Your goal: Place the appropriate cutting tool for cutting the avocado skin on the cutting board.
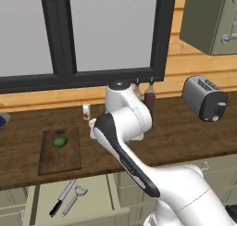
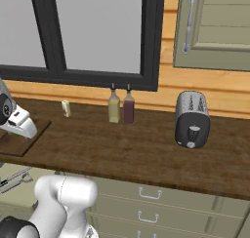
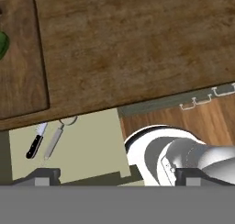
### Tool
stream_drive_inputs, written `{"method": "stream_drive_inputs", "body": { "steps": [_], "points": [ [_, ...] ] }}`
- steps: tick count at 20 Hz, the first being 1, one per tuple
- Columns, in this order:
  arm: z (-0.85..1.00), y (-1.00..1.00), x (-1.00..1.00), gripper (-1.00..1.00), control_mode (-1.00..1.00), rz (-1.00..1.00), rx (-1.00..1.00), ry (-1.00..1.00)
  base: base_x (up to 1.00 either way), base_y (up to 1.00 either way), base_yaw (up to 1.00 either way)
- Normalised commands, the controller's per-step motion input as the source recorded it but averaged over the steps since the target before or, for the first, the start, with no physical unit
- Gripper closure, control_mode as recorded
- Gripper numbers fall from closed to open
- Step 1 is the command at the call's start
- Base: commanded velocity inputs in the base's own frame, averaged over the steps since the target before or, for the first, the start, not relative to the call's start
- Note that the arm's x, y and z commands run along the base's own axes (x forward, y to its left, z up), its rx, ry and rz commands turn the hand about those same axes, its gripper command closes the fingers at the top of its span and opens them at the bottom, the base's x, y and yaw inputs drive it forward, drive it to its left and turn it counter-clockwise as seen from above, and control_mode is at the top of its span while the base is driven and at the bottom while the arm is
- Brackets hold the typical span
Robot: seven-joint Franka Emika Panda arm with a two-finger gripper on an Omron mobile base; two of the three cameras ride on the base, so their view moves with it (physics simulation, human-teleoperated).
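Fingers of the gripper (image 3: 114,175) are showing as two dark tips set far apart with nothing between them, so they are standing wide and holding nothing. They are hovering above the front edge of the dark brown wooden counter (image 1: 176,132), looking down over it into the open pale drawer (image 3: 87,145).

Well below and off to one side of the fingers, the slim knife with the black handle and silver blade (image 1: 61,199) is lying in that drawer, just beside the all-grey peeler with the forked head (image 1: 74,201). Further out on that same side, on the counter, the rectangular dark brown cutting board (image 1: 60,153) is carrying the small green avocado (image 1: 59,141).

The step in hand looks like the reach for the knife. Doing it well probably means descending into the drawer, aligning the jaws across the black handle rather than the blade, and keeping clear of the peeler alongside.

Beyond the fingers, a silver toaster (image 1: 205,98), two bottles (image 2: 121,107) and a dark-framed window (image 1: 92,35) are lining the wooden back wall.
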Motion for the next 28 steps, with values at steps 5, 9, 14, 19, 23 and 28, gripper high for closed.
{"method": "stream_drive_inputs", "body": {
  "steps": [5,9,14,19,23,28],
  "points": [
    [-0.38,0.25,-0.30,-1.00,-1.00,-0.04,0.05,0.17,0.00,0.00,0.00],
    [-0.43,0.31,-0.21,-1.00,-1.00,-0.07,0.03,0.16,0.00,0.00,0.00],
    [-0.40,0.39,-0.24,-1.00,-1.00,-0.06,0.02,0.12,0.00,0.00,0.00],
    [-0.34,0.24,-0.18,-1.00,-1.00,-0.03,0.00,0.06,0.00,0.00,0.00],
    [-0.32,0.29,-0.16,-1.00,-1.00,-0.01,0.00,0.01,0.00,0.00,0.00],
    [-0.25,0.43,-0.02,-1.00,-1.00,0.00,0.00,0.00,0.00,0.00,0.00]
  ]
}}
